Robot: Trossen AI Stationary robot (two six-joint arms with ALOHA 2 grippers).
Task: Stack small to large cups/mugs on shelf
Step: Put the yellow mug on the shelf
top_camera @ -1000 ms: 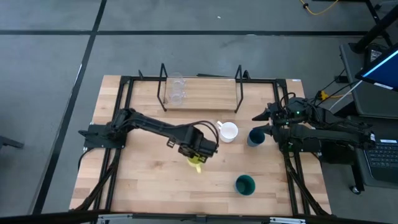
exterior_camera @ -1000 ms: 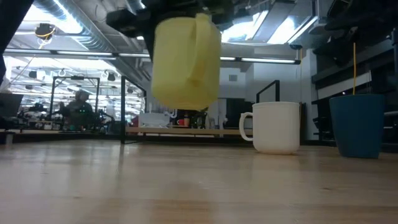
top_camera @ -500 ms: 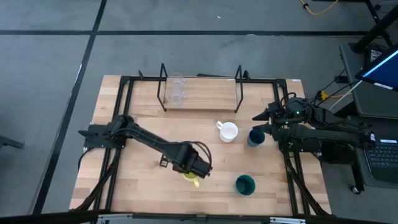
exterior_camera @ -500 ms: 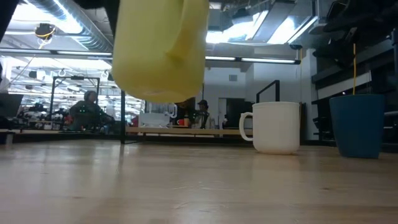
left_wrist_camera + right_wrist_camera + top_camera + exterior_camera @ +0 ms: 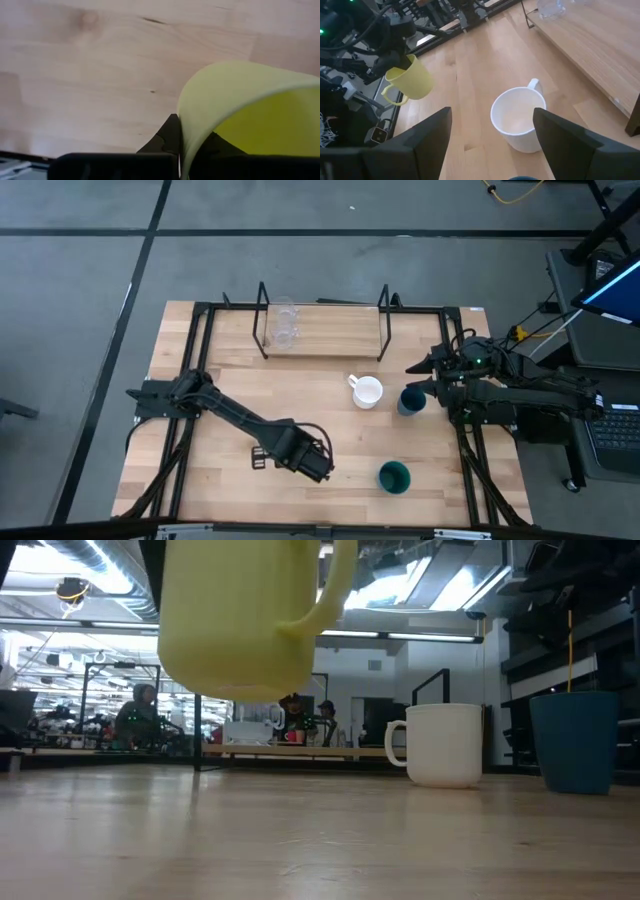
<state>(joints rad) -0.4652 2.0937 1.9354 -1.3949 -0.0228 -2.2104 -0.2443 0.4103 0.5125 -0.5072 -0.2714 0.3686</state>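
Note:
A yellow mug (image 5: pixel 240 615) hangs above the table's near middle, with my left gripper (image 5: pixel 305 460) shut on it; in the high view the gripper hides the mug. The white mug (image 5: pixel 368 392), the dark blue cup (image 5: pixel 410 400) and the dark green cup (image 5: pixel 394 477) stand on their bases on the table to the right. Two clear glass cups (image 5: pixel 284 325) stand at the left end of the shelf (image 5: pixel 330 330). My right gripper (image 5: pixel 492 150) waits open at the right edge, to the right of the white mug (image 5: pixel 517 117). My left gripper pinches the yellow mug's wall at the rim (image 5: pixel 182 107), one finger (image 5: pixel 169 134) outside and the other inside the mug. The fingers come from above, pointing down. The mug (image 5: pixel 410 80) hangs roughly upright, mouth up, clear of the table.
The shelf's black wire frames (image 5: pixel 262 320) stand upright at both ends of the board. Black rails (image 5: pixel 200 360) run along the table's left and right sides. Bare wood lies between the shelf and the mugs.
My left gripper has carried the yellow mug toward the table's near edge and a little left, rolling about its downward axis. The mug has turned with it, so its handle now points toward the right in the low view. It stays clear of the table.

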